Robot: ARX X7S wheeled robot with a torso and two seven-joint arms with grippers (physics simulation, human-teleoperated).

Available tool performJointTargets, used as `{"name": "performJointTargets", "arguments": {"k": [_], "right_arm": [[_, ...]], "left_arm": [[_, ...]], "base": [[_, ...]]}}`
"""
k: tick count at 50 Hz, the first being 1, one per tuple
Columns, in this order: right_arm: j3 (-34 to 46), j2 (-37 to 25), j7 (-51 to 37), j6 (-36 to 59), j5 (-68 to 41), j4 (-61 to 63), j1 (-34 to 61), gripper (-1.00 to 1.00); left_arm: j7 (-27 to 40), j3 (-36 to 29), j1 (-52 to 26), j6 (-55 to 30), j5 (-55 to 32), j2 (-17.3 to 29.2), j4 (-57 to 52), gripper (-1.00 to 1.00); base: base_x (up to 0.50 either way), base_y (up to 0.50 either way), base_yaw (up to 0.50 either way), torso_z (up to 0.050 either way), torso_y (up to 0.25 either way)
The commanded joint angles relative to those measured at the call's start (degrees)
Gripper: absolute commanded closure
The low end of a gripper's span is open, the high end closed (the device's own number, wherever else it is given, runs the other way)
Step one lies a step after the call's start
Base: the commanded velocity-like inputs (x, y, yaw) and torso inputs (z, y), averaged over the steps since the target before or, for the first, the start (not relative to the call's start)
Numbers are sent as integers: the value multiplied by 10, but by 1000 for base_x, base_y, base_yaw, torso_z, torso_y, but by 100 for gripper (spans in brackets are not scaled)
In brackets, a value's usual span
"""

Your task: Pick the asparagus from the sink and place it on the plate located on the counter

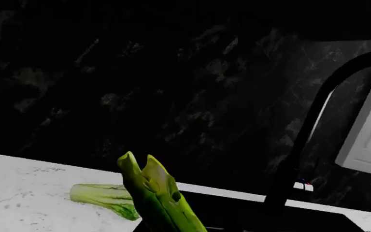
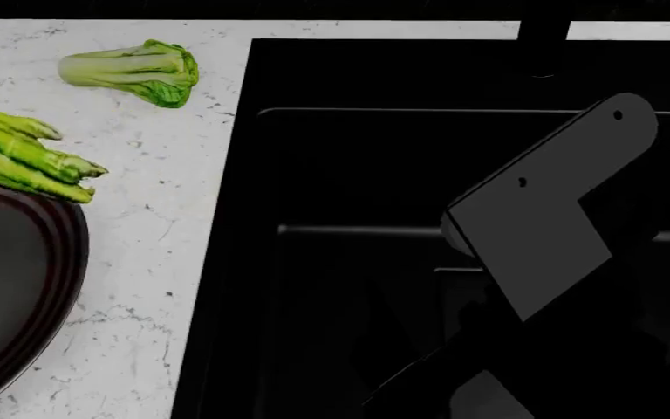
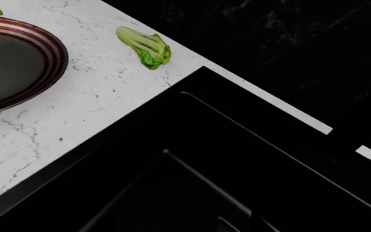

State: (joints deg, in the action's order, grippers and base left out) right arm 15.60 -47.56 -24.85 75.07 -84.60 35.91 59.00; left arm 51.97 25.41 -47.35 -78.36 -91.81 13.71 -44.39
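A white stone desk (image 2: 137,288) with faint grey veins and specks runs along a dark marbled wall, with a large black sink (image 2: 452,227) cut into it, rectangular with stepped inner ledges.

The left hand itself shows in no view, so whether the left hand is clenched or released cannot be told. The left wrist view has the asparagus (image 1: 156,198) rising close before the lens, its pointed scaly tips upward, which suggests the left hand has hold of it, though no fingers are visible. In the head view only a thin dark strip at the left edge marks that arm. The asparagus there (image 2: 27,157) is a bundle of thin, bright yellow-green spears with tips pointing toward the sink, lying over the far rim of the plate (image 2: 62,262). The plate is round, with a dark glossy centre and a dark red ringed rim, and sits on the desk left of the sink.

Farther back on the desk lies a stubby bok choy (image 2: 137,72), with a pale stem and ruffled green leaves, apart from the plate. A slim black curved tap (image 1: 314,121) stands behind the sink.

The right arm's flat grey link (image 2: 544,218) hangs over the basin; its dark hand shows dimly there.
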Motion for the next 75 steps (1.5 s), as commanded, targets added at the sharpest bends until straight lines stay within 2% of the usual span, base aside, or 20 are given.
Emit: {"name": "performJointTargets", "arguments": {"k": [1,19,31,44,63,75], "right_arm": [[17,9,11,-7,17,-15,14,-100],[28,9,13,-10,24,-19,20,-100],[32,5,15,-16,30,-19,17,-100],[38,8,-2,-11,11,-19,27,-100],[47,5,4,-18,22,-20,24,-100],[54,4,12,-24,32,-24,23,-100]], "left_arm": [[42,124,107,72,-88,25,-43,100],[-1,201,184,89,-59,14,-72,100],[-104,235,226,91,32,-30,-57,100],[-171,250,260,111,85,-53,-36,100],[-273,217,292,155,192,-86,30,100],[-282,150,225,184,271,-70,105,100]], "base": [[0,0,3,0,0],[0,0,0,0,0],[0,0,0,0,0],[0,0,0,0,0],[0,0,0,0,1],[1,0,0,0,0]]}}
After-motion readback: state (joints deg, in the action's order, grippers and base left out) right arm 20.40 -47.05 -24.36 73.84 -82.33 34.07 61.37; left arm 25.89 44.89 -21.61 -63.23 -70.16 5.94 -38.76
